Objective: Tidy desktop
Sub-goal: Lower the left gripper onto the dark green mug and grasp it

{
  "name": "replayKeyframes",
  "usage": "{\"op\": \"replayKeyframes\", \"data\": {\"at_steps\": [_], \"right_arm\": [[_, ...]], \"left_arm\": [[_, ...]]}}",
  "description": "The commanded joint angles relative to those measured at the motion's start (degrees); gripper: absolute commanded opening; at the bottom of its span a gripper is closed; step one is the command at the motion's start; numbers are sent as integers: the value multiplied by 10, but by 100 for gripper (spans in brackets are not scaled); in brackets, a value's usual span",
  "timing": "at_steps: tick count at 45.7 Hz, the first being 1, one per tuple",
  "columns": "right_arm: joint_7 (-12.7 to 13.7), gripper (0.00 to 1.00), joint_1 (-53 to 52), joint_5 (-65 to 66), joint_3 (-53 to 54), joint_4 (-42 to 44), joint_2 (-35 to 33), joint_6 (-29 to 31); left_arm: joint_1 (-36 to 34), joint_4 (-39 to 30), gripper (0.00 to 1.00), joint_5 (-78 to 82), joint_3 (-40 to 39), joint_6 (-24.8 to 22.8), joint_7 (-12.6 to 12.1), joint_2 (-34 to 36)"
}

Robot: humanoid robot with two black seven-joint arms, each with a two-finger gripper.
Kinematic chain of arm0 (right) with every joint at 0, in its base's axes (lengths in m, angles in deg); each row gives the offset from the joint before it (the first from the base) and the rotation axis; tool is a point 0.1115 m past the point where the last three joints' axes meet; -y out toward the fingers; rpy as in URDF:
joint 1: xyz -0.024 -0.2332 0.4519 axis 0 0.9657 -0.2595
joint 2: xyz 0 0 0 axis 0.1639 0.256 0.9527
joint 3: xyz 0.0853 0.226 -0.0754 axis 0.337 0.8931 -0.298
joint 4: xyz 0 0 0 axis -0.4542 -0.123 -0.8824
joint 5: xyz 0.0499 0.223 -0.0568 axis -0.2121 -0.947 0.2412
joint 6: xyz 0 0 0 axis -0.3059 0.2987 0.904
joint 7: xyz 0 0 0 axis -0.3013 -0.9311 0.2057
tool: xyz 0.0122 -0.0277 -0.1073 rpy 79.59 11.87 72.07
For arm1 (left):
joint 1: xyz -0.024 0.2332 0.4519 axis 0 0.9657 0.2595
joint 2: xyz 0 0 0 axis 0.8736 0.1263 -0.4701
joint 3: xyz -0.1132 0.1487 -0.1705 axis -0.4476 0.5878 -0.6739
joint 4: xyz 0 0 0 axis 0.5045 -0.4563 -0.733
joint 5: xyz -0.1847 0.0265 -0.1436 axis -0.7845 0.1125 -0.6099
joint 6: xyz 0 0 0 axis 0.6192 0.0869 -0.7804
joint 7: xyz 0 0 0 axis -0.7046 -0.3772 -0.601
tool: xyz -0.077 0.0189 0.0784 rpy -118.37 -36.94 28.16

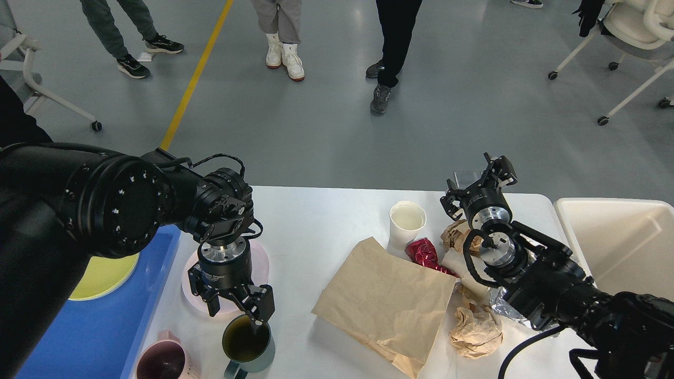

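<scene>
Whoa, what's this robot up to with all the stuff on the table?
It is tidying a white desktop. Its left gripper hangs open right over the rim of a teal mug, just in front of a pink plate, apparently about to grab the mug. A yellow plate already sits in the blue tray. The right gripper is raised above crumpled paper trash and a brown paper bag, holding nothing.

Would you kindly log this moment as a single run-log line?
left gripper: open, above green mug rim | right gripper: open, idle | pink plate: on desktop | trash: uncleared
</scene>
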Motion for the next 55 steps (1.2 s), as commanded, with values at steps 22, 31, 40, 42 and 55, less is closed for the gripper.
{"op": "replayKeyframes", "data": {"at_steps": [22,31,40,42,55], "right_arm": [[0,100,0,0,0,0,0,0],[0,100,0,0,0,0,0,0],[0,100,0,0,0,0,0,0],[0,100,0,0,0,0,0,0],[0,100,0,0,0,0,0,0]], "left_arm": [[57,61,69,7,1,0,-1,-2],[70,61,59,7,1,0,-1,-7],[74,59,36,7,2,0,0,-7],[76,58,32,7,2,0,0,-7],[76,55,0,7,2,0,0,-7]]}}
